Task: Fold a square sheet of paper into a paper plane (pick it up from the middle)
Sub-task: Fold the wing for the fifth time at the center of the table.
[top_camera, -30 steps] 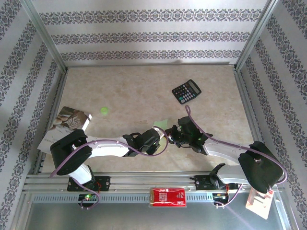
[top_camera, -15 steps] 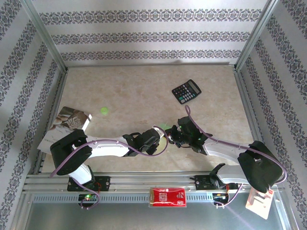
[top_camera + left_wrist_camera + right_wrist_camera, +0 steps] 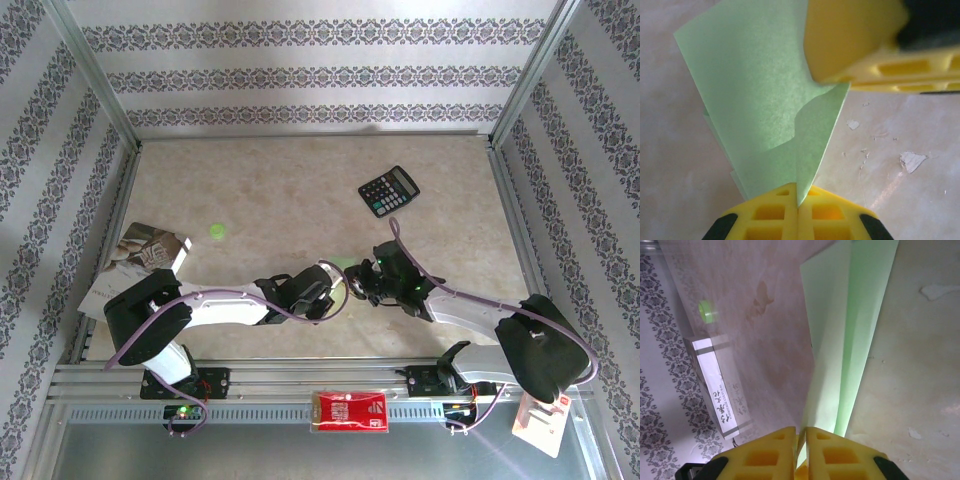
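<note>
the left arm (image 3: pixel 225 308) and the right arm (image 3: pixel 470 320) are built of smooth white tubular links joined by bulky matte black joint housings (image 3: pixel 150 325). a thin purple cable (image 3: pixel 240 292) loops along each. the left gripper (image 3: pixel 798 197) and the right gripper (image 3: pixel 801 432) have bright yellow plastic fingers (image 3: pixel 770 215) moulded with square lattice pockets, black-capped at the outer corners.

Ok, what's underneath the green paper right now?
Beige table with white flecks shows around the folded green paper. The patch directly beneath the sheet is covered, so whatever lies there can't be seen.
</note>
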{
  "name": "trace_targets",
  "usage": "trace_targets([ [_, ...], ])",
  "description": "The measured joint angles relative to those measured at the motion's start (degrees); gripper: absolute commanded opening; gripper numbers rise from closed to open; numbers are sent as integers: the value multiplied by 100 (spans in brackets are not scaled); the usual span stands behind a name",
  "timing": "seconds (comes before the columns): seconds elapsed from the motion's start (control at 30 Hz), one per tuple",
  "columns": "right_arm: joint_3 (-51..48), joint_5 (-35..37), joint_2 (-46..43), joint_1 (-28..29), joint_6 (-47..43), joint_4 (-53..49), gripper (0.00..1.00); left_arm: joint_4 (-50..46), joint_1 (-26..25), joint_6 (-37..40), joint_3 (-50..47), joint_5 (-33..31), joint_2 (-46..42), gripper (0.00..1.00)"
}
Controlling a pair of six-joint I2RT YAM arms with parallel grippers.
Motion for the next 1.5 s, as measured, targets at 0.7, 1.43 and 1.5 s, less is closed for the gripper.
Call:
trace_targets([
  [0.7, 232, -247, -997, -1220, -1934, -1762, 30, 800, 197, -1539, -452, 1084, -98, 0],
  [1.43, 431, -245, -966, -1215, -3254, -2166, 32, 2815, 643, -3206, -1436, 2046, 42, 0],
  [1.5, 431, -245, -964, -1213, -3254, -2166, 31, 2946, 684, -3303, -1480, 2100, 111, 0],
])
